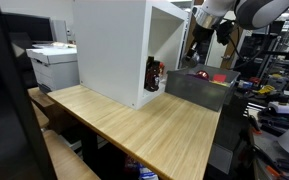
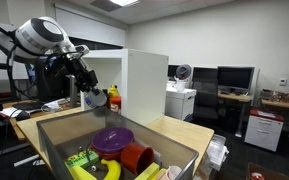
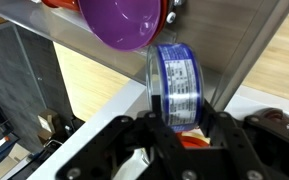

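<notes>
**Caught metal can lifted at the bin's end**

Saw the gripper [image 3: 181, 120] clamped at a middling width on a metal can [image 3: 174, 80] with a blue label, fingers on its two flat ends. Placed that container above the bin [image 1: 199, 92], at the end nearest the white cabinet [image 1: 109, 50]. Couldn't tell from either exterior view whether over the bin's inside or just outside its wall.

Progress, as a judgement:
- Rated pick and lift as done, with the container off every surface.
- Rated set-down as not done. Found no contact with bin, table [image 1: 154, 125] or cabinet.
- Counted a purple bowl [image 2: 112, 139], a red cup [image 2: 136, 157] and what looked like a banana [image 2: 104, 170] already lying inside the bin. Also saw a green printed packet.

Arm pose:
- Noted the arm [image 2: 39, 38] coming in from high on the cabinet side of the bin. Elbow raised, forearm sloping down toward the bin, wrist turned to point the gripper downward.
- Saw the purple bowl just past the container in the wrist view, so judged the wrist camera to be looking across the bin's wall into it.
- Spotted nothing else touching the gripper.
</notes>
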You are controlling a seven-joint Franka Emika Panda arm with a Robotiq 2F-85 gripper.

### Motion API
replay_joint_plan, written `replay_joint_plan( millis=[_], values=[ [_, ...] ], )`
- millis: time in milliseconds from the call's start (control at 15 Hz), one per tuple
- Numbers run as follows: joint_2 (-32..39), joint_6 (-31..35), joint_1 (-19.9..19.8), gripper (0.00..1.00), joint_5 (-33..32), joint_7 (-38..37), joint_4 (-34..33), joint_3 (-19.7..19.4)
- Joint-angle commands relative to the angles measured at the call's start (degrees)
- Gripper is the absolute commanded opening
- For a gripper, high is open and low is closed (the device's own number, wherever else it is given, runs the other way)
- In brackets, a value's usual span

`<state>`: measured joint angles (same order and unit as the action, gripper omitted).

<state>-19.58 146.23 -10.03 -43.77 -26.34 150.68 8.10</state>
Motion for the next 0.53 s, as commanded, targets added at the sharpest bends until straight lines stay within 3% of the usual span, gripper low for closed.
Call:
replay_joint_plan(
  millis=[0,333,467],
  values=[
    [-0.4,-1.2,4.3,0.12,7.3,6.5,0.7,-3.1],
    [-1.6,-6.0,10.1,0.12,27.7,21.1,1.1,-6.7],
    [-2.3,-7.6,10.1,0.12,30.3,22.5,0.6,-7.1]
  ],
)
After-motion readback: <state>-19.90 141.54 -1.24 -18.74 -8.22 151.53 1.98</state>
